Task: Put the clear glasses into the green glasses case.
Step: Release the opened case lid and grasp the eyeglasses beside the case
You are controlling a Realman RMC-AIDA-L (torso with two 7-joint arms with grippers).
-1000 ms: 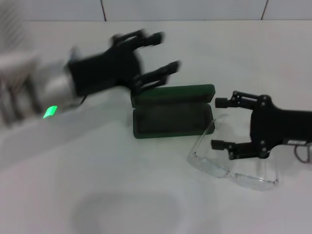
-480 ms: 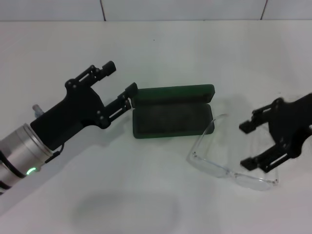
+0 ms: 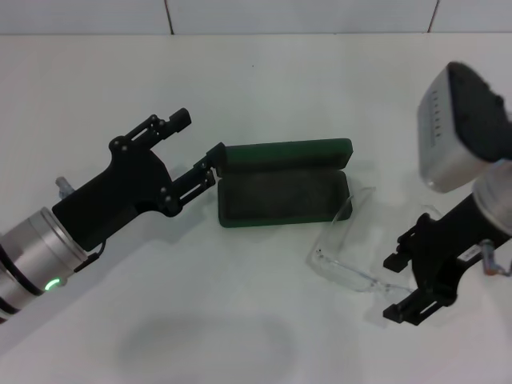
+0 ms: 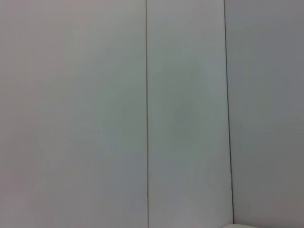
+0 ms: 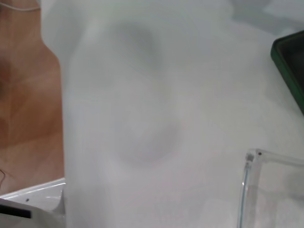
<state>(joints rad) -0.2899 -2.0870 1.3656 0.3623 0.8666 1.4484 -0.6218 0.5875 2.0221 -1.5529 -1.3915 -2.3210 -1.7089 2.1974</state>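
- The green glasses case (image 3: 284,186) lies open at the middle of the white table (image 3: 264,88), its lid standing up along the 12 o'clock edge and its dark lining showing
- The clear glasses (image 3: 344,254) rest on the table at about 4 o'clock from the case, just beside its near right corner, one temple arm reaching up toward that corner
- The left gripper (image 3: 196,148) hangs at 9 o'clock from the case, fingers spread wide and holding nothing; the lower fingertip (image 3: 214,152) sits right at the lid's left end, and contact cannot be judged
- The right gripper (image 3: 398,286) points down at the glasses' right lens near the bridge, at 4 o'clock from the case; its two fingers are apart with the frame's middle between them, not closed on it
- In the right wrist view a corner of the glasses (image 5: 266,190) and an edge of the case (image 5: 290,66) show over the table
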